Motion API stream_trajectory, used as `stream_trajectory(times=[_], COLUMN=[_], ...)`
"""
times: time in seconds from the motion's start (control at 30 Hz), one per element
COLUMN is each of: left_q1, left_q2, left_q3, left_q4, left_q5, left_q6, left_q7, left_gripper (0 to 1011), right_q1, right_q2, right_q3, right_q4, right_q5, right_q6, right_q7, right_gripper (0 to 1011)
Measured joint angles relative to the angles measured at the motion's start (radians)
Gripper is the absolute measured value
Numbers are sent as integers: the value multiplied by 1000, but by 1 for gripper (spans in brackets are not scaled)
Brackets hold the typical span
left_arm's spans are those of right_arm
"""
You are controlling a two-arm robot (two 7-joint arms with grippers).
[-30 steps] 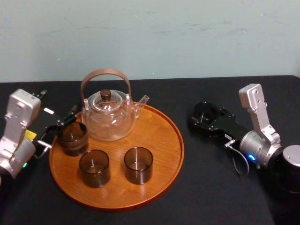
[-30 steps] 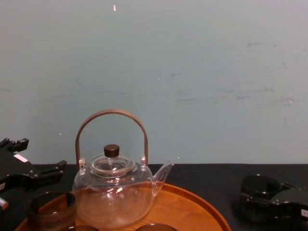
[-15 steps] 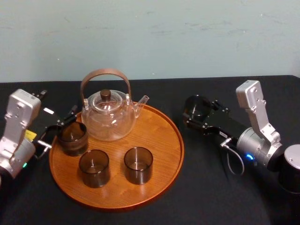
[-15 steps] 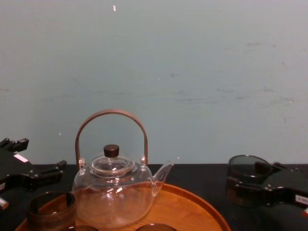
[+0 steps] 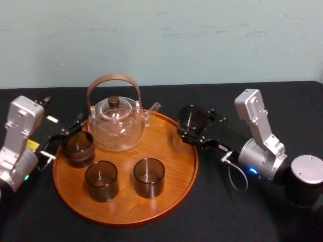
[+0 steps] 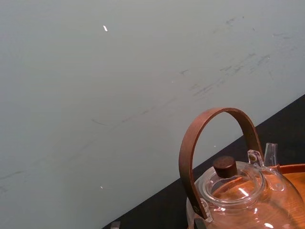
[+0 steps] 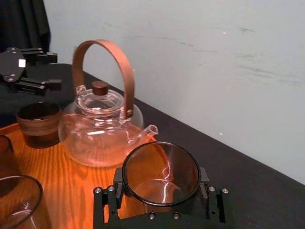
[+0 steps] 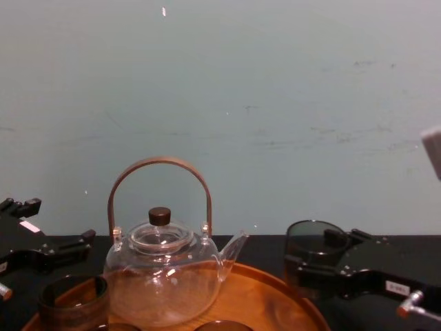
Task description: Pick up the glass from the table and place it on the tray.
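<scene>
Head view: R pincer [image 5: 196, 124] grips glass [image 5: 192, 116] at tray [image 5: 169, 151] rim; L pincer [image 5: 61, 114] open beside tray.

Soft, even light: the pale wall [image 5: 202, 40] is bright, the black table [image 5: 227, 212] dark. Small white glints sit on the teapot [image 5: 117, 132] and glass [image 7: 161, 172]; the tray [image 5: 171, 151] shows a mild sheen.

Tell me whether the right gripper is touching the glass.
Touching. The right wrist view shows the right gripper with its black jaws pressed against both sides of the glass.
</scene>
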Motion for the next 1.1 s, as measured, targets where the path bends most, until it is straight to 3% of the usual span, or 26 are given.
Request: stream_trajectory(times=[0.47,1.1], left_q1=[0,0], left_q2=[0,0], left_q3=[0,0], left_q4=[0,0], left_q5=[0,0], left_q6=[0,0], left_q7=[0,0], left_gripper=[1001,1001], right_q1=[65,103], right_q2=[-43,-80], right_q3=[-43,-81], right_q4=[93,180], right_q5=[2,5], right_q6=[-17,-24], right_q7=[26,41], right_gripper=[904,904])
